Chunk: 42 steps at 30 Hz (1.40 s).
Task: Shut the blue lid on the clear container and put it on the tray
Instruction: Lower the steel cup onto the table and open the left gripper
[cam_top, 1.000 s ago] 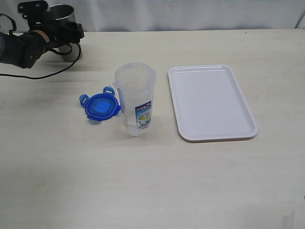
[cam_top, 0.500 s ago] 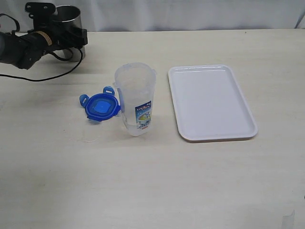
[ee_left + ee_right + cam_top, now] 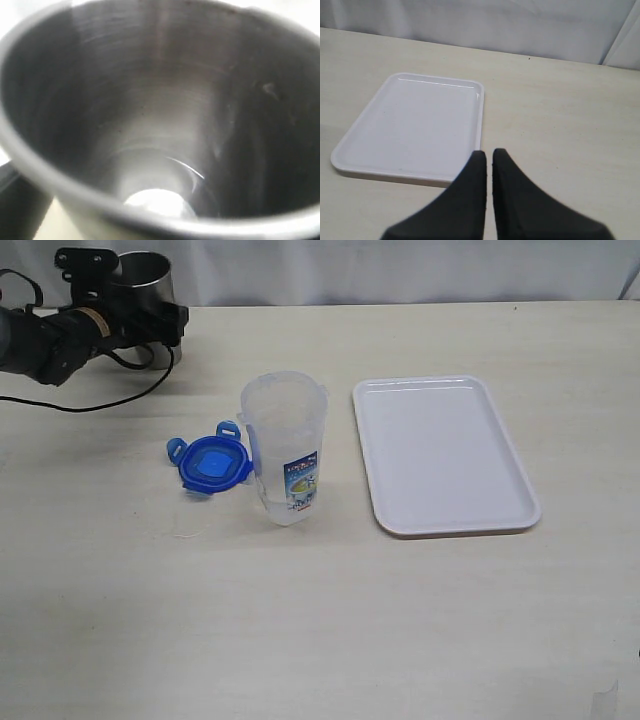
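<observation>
The clear container [image 3: 285,450] stands upright and uncovered at the table's middle, its printed label facing front. Flat on the table, the blue lid [image 3: 212,465] touches the container's left side. To the right lies the white tray [image 3: 445,455], which also shows in the right wrist view as the tray [image 3: 415,125]. My left gripper [image 3: 160,325] is at the far back left, shut on a grey metal cup [image 3: 143,275] whose inside [image 3: 160,100] fills the left wrist view. My right gripper [image 3: 489,154] is shut on nothing, held back off the front right, and is out of the exterior view.
A black cable [image 3: 100,400] trails from the left arm across the back left of the table. A white curtain [image 3: 400,270] runs along the table's far edge.
The left arm has shifted right along the back edge, and the grey metal cup has moved with it. Lid, container and tray have not moved.
</observation>
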Motion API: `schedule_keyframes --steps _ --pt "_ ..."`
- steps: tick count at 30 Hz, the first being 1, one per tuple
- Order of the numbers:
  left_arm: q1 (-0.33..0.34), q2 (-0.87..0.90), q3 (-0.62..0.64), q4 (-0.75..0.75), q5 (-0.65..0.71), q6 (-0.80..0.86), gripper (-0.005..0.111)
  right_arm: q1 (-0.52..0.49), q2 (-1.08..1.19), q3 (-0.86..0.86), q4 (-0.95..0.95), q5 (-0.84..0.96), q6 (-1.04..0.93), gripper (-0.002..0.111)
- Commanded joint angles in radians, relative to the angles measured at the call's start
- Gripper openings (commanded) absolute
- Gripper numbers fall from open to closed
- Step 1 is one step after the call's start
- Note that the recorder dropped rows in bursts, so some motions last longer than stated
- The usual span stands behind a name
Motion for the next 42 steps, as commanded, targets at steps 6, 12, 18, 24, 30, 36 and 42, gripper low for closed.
schedule_keyframes --steps 6,12,18,24,30,36,42 --pt "-0.003 -0.004 0.002 -0.01 0.033 -0.008 0.096 -0.002 -0.004 0.001 0.003 0.001 0.002 0.005" --pt "-0.003 -0.026 0.031 -0.01 0.012 -0.01 0.096 -0.002 -0.004 0.001 0.003 0.001 0.002 0.005" --pt "0.0 -0.057 0.081 -0.01 -0.023 -0.008 0.096 -0.002 -0.004 0.001 0.003 0.001 0.002 0.005" --pt "0.013 -0.108 0.158 -0.029 -0.054 0.003 0.096 -0.002 -0.004 0.001 0.003 0.001 0.002 0.005" --pt "0.018 -0.181 0.262 -0.029 -0.077 0.052 0.096 -0.002 -0.004 0.001 0.003 0.001 0.002 0.005" --pt "0.018 -0.301 0.377 -0.031 -0.123 0.055 0.096 -0.002 -0.004 0.001 0.003 0.001 0.002 0.005" --pt "0.018 -0.427 0.456 -0.031 -0.12 0.055 0.096 -0.002 -0.004 0.001 0.003 0.001 0.002 0.005"
